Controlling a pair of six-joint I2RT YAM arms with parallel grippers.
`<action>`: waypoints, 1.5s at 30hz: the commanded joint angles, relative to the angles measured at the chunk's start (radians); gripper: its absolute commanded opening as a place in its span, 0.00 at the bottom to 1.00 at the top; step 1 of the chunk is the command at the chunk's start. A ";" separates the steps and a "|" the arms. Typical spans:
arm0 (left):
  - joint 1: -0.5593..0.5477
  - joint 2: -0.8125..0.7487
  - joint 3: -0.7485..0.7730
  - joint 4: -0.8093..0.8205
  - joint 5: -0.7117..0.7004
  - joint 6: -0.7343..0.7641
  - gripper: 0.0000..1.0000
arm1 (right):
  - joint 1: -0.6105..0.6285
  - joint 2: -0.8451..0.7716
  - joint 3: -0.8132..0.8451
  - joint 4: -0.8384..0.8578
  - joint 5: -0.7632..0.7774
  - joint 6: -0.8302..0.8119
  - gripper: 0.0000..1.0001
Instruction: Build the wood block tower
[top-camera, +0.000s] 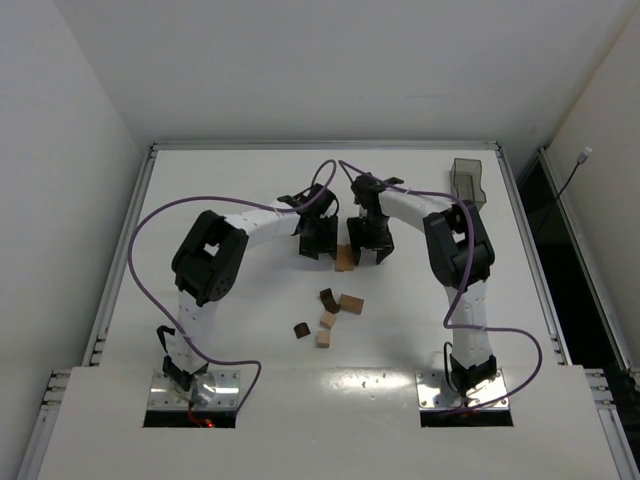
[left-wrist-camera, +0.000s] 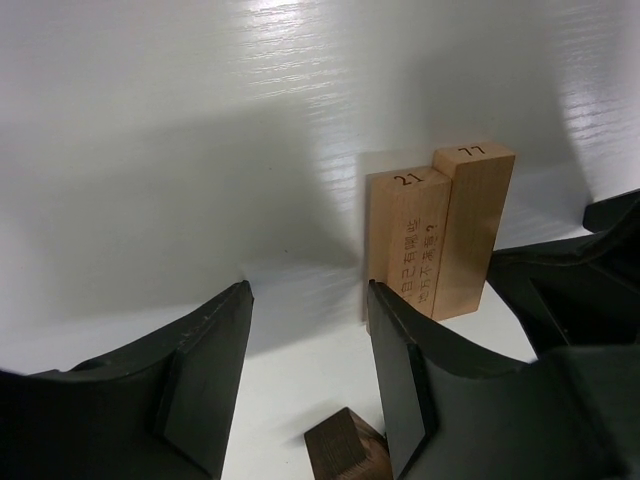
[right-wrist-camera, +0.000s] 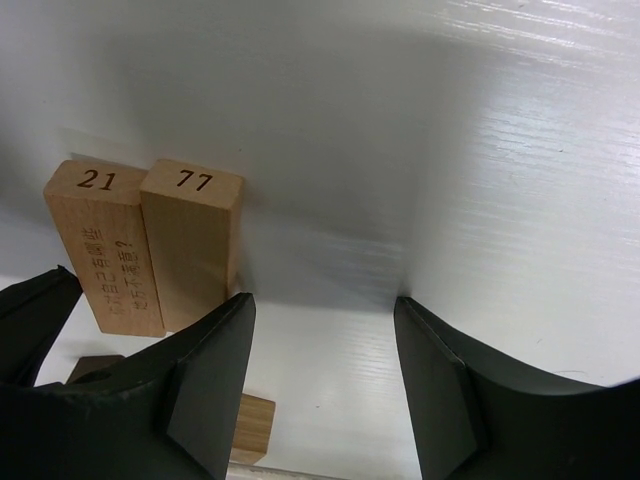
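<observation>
White arms (top-camera: 255, 228), black joints (top-camera: 208, 258), seemingly purple cables (top-camera: 200, 200)

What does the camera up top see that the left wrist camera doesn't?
Only the top camera shows both whole arms, the grey bin at the far right, and the loose tan blocks lying nearer the bases. Of the two, only the left wrist camera shows the numbers 21 and 77 printed on the block ends. Both show the two tan blocks side by side, touching, just beside the open left gripper.
</observation>
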 joint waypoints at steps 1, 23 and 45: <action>0.013 0.047 -0.058 -0.011 -0.023 -0.018 0.49 | 0.043 0.048 0.027 0.106 -0.071 0.008 0.56; 0.043 0.027 -0.087 -0.038 -0.169 -0.028 0.00 | 0.008 -0.063 -0.114 0.125 0.066 0.017 0.56; 0.117 -0.061 -0.174 -0.018 -0.159 -0.009 0.56 | -0.019 0.034 -0.007 0.111 0.078 0.017 0.56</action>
